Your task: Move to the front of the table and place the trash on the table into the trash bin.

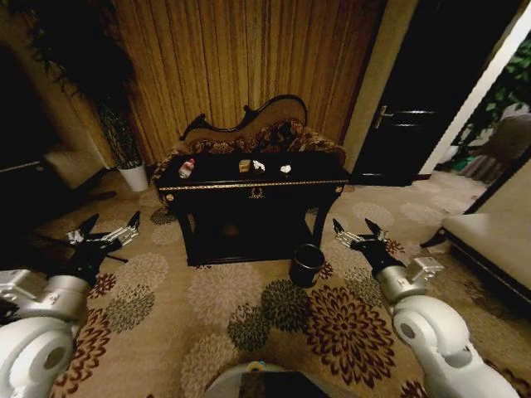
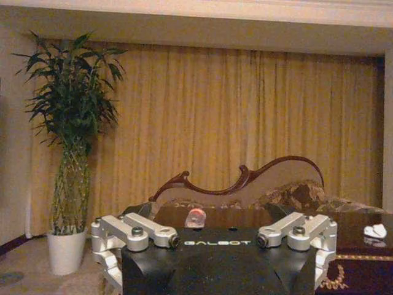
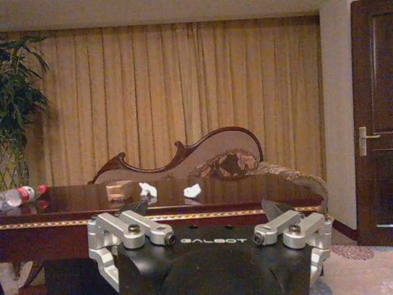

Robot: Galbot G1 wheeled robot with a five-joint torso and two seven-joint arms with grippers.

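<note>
- Both pincers hang in the air short of the worktop, well apart from it: the left pincer at the near left, the right pincer at the near right, each with its fingers spread apart and holding nothing.
- All the trash lies farther off than either pincer, on the worktop's top, strung in a line from left to right: the bottle at the left end, the tan block and one paper scrap near the middle, another paper scrap just right of them.
- The bottle lies on its side (red cap toward the middle, judging by the right wrist view), and the left pincer is the nearer one to it.
- The trash bin stands on the carpet at the worktop's near right corner, close to the right pincer and below the scraps, so I judge that arm better placed for the middle pieces and the drop.
</note>
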